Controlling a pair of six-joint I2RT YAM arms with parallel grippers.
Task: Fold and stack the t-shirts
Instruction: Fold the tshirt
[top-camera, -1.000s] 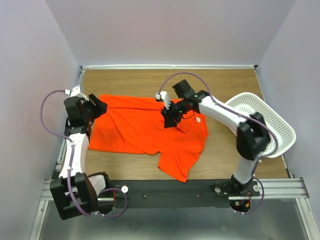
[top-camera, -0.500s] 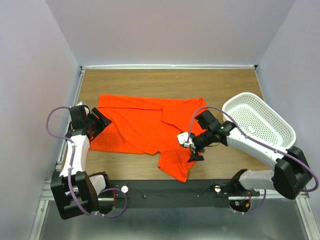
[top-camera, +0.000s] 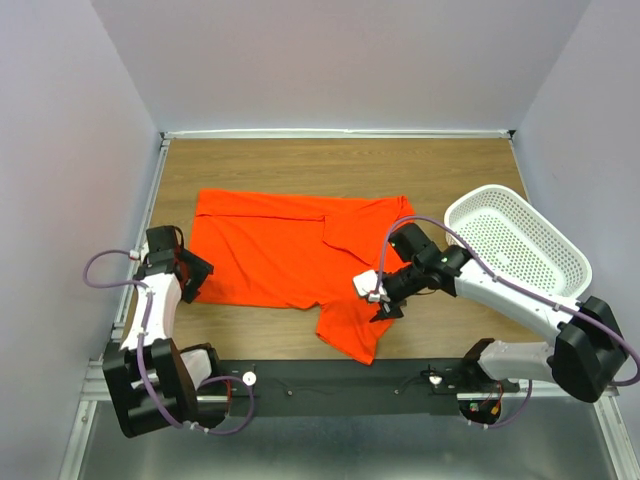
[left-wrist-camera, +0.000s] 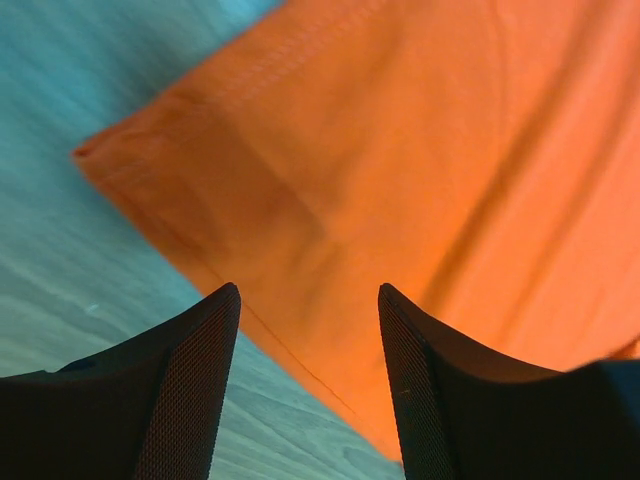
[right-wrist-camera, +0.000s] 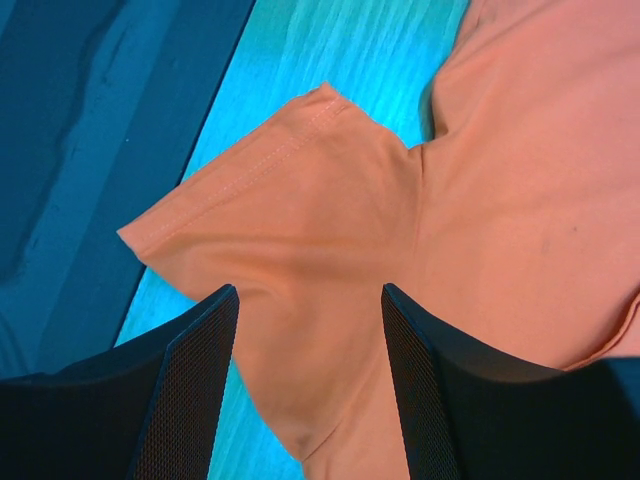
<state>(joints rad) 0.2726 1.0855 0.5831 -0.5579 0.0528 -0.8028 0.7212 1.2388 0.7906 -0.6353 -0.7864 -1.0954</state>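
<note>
One bright orange t-shirt (top-camera: 280, 250) lies spread on the wooden table (top-camera: 300, 165), partly folded, with a sleeve (top-camera: 355, 325) sticking out toward the near edge. My left gripper (top-camera: 194, 273) hovers open at the shirt's near-left corner. In the left wrist view that gripper (left-wrist-camera: 308, 292) straddles the hem edge of the t-shirt (left-wrist-camera: 420, 150). My right gripper (top-camera: 384, 304) is open beside the near sleeve. In the right wrist view it (right-wrist-camera: 308, 290) hangs above the sleeve (right-wrist-camera: 270, 210) and holds nothing.
A white perforated basket (top-camera: 520, 245) sits tilted at the right side of the table. Purple walls close in the left, back and right. A black rail (top-camera: 330, 375) carrying the arm bases runs along the near edge.
The left gripper drew back along the shirt's left edge toward the near corner. The right arm swung from the collar area down to the near sleeve, its jaws now open.
</note>
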